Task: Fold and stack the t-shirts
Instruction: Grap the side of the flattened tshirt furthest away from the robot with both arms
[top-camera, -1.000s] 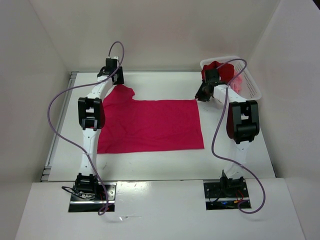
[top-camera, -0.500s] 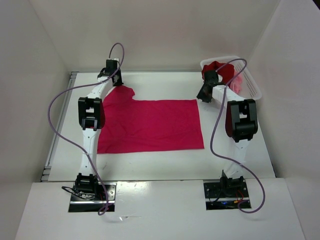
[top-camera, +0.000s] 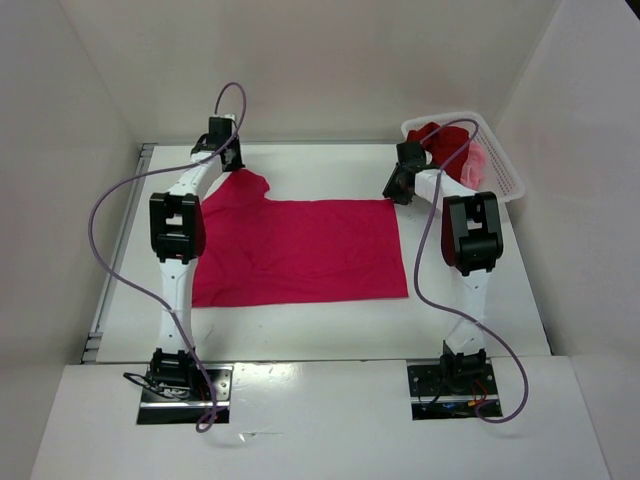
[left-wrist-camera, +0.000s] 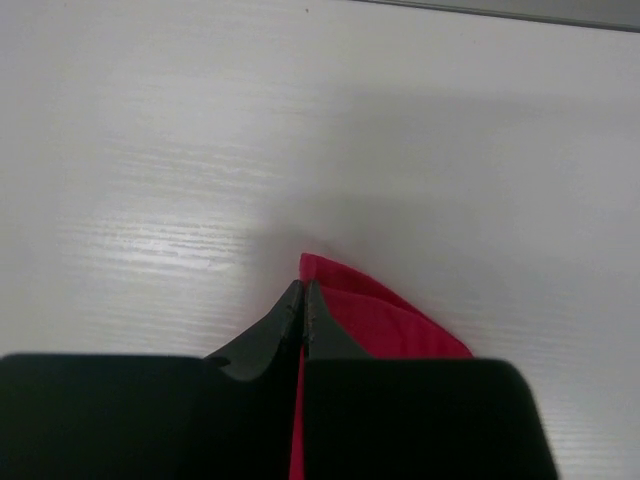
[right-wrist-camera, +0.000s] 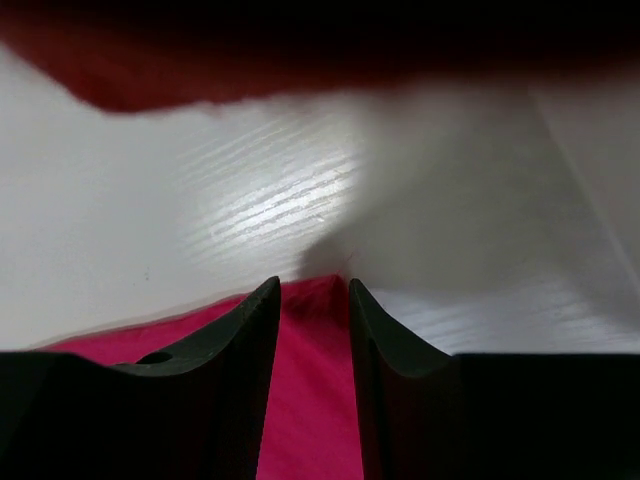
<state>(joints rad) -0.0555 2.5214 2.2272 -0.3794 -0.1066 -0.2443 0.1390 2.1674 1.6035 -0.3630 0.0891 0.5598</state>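
A crimson-pink t-shirt (top-camera: 300, 250) lies flat in the middle of the table, one sleeve sticking out at its far left. My left gripper (top-camera: 228, 165) sits at that sleeve. In the left wrist view its jaws (left-wrist-camera: 303, 285) are pressed together with a fold of the crimson cloth (left-wrist-camera: 390, 325) pinched between them. My right gripper (top-camera: 392, 192) is at the shirt's far right corner. In the right wrist view it stands open (right-wrist-camera: 312, 285), its fingers on either side of the cloth corner (right-wrist-camera: 310, 400). A dark red t-shirt (top-camera: 445, 145) and a light pink t-shirt (top-camera: 478, 165) lie bunched in the basket.
A white mesh basket (top-camera: 505, 170) stands at the back right, just behind the right gripper. White walls enclose the table at the back and on both sides. A blurred dark red mass (right-wrist-camera: 300, 50) fills the top of the right wrist view.
The left gripper has shut on the sleeve. The right arm has moved slightly left and down at the shirt's far right corner, and its jaws have opened wider.
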